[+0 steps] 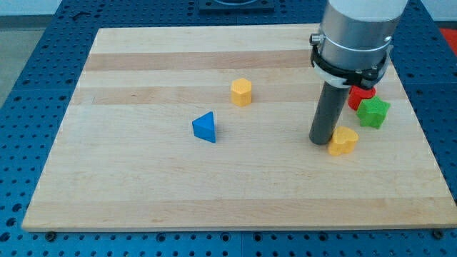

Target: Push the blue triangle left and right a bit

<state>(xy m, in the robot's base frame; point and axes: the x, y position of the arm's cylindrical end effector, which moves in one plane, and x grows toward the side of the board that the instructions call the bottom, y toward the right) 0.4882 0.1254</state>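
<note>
The blue triangle (205,128) lies on the wooden board (143,193), left of the middle. My tip (320,141) rests on the board far to the triangle's right, touching or almost touching the left side of a yellow heart-shaped block (344,140). The dark rod rises from the tip to the grey arm body at the view's top right.
A yellow hexagonal block (242,91) sits above and right of the blue triangle. A green star-shaped block (373,112) and a red block (360,96), partly hidden by the arm, lie near the board's right edge. Blue perforated table surrounds the board.
</note>
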